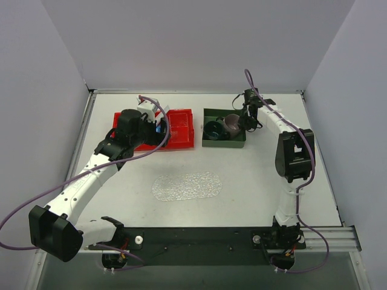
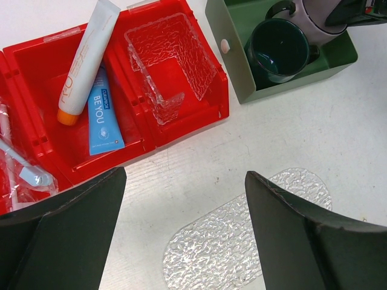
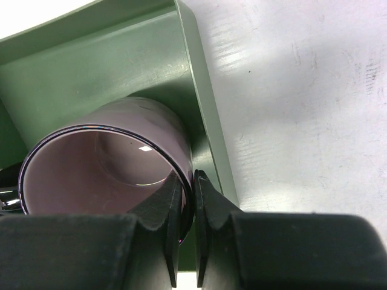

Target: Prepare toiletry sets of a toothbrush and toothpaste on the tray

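On the left, the left tool (image 2: 184, 181) hangs over the desk (image 2: 338, 139) with its jaws spread wide and nothing between them, just near of the red bin (image 2: 181, 124). In the bin's middle compartment the toothpaste (image 2: 84, 57) lies slanted, orange cap toward the near side. A second, light-blue toothpaste (image 2: 103, 118) lies right against it, partly under the cap end. A clear holder (image 2: 172, 66) fills the compartment to their right. Because the two lie touching, the left tool would do best to come down on the tube's far, free half. Its jaws should go across the flat width, so the blue piece is not dragged along.

The tray (image 1: 186, 185) lies bare in mid-desk, near of both bins.

On the right, in the green bin (image 2: 233, 54), the right tool (image 3: 187, 181) is clamped on the wall of the mauve cup (image 3: 109, 163), one finger inside and one outside. A dark green cup (image 2: 278, 51) stands just left of it. A straight upward lift looks wise, clearing the bin's right wall before any sideways travel, since a thin rim pinch may let the cup swing.
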